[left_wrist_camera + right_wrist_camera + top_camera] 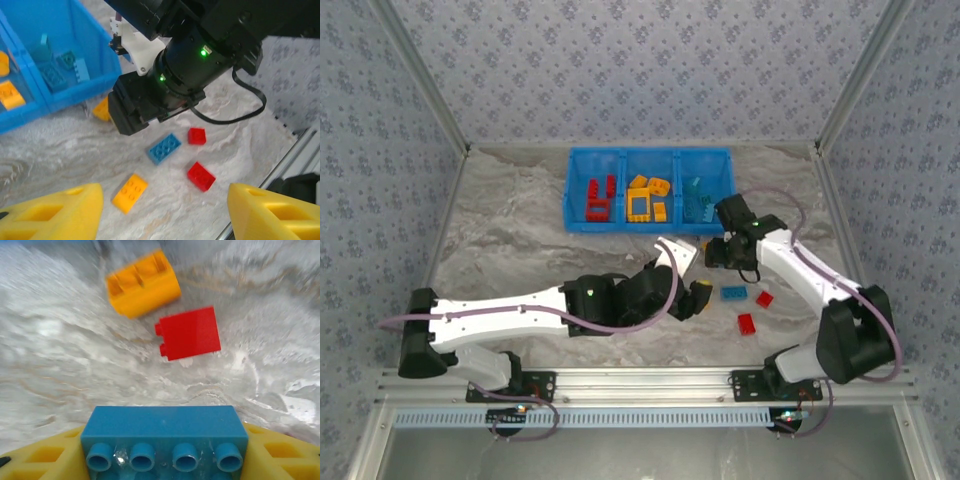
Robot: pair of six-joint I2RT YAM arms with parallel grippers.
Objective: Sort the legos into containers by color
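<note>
Right wrist view: my right gripper (164,459) has its yellow pads (45,457) pressed against both ends of a blue brick (165,427), studs toward the lens. I'd call it pinched, and it's off the table (60,365). Beyond it lie a yellow brick (143,284) and a red brick (189,333), just apart. My left gripper (165,212) hangs spread wide, holding nothing, above a loose blue brick (164,148), a small red brick (196,135) and an orange brick (130,192). At the table's far side, the bin (650,152) holds red bricks left, yellow-orange middle, teal right.
</note>
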